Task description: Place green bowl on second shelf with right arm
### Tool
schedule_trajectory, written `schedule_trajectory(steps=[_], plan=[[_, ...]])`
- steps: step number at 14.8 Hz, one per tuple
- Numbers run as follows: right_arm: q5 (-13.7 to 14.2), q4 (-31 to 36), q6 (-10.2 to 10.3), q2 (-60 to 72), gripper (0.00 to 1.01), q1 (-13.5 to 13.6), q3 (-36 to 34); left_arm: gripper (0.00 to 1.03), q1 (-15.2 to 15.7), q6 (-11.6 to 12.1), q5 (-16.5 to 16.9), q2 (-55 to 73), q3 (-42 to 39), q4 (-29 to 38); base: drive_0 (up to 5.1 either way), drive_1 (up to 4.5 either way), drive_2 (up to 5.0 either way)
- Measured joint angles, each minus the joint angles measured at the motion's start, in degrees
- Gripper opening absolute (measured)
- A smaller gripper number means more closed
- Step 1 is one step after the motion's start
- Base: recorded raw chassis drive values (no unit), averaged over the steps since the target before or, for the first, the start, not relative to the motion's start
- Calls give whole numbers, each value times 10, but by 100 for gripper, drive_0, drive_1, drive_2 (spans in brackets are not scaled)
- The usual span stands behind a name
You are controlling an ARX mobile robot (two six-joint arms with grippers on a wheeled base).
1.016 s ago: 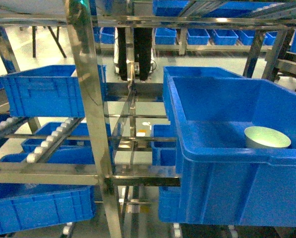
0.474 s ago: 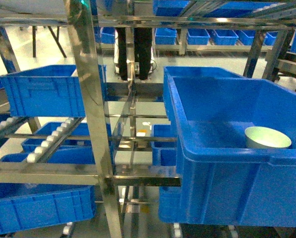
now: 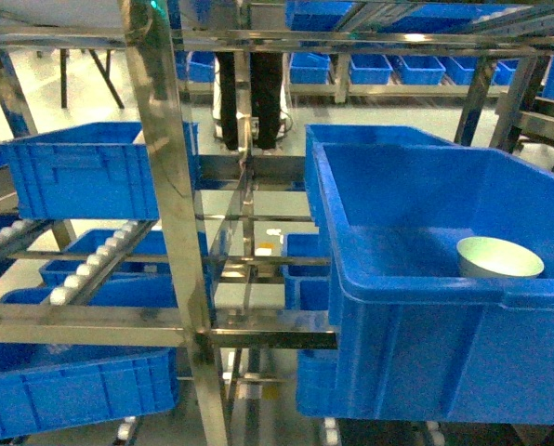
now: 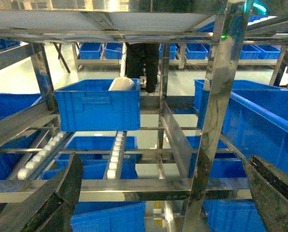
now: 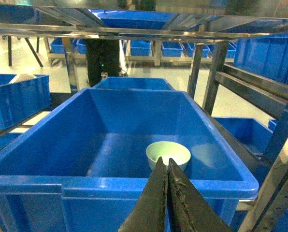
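Observation:
The green bowl (image 3: 499, 257) (image 5: 168, 153) sits upright and empty on the floor of a large blue bin (image 3: 416, 307) (image 5: 62, 188), near its front right corner. My right gripper (image 5: 165, 160) is shut with nothing in it. It hangs outside the bin's front rim, its tips pointing at the bowl and well short of it. My left gripper (image 4: 164, 157) is open, with dark fingers (image 4: 62, 188) at both lower corners of the left wrist view, facing the rack. A steel shelf rail (image 3: 82, 325) (image 4: 110, 189) with white roller tracks (image 3: 96, 260) (image 4: 116, 154) runs on the left. Neither gripper shows in the head view.
A shiny upright rack post (image 3: 175, 223) (image 4: 216, 106) stands close in front. Another blue bin (image 3: 82, 172) (image 4: 98, 104) rests on the roller tier at left, holding something white (image 4: 121, 84). Further blue bins (image 3: 63, 390) fill the lower tier and back racks. Steel bars (image 5: 250, 87) flank the bin's right side.

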Motion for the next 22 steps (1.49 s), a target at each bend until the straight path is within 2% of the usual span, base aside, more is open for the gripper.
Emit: schedule_trajectory(steps=[8,14,21,22], plan=[[0,-182,0,-201,2,0,-13,98,0,0,0,0,0,0,0,0,0],[0,-295,0,-316,2,0,-13,98,0,0,0,0,0,0,0,0,0],[0,-363,1,-383,2,0,-13,98,0,0,0,0,0,0,0,0,0],[0,-426,2,-421,2,0,-13,98,0,0,0,0,0,0,0,0,0]])
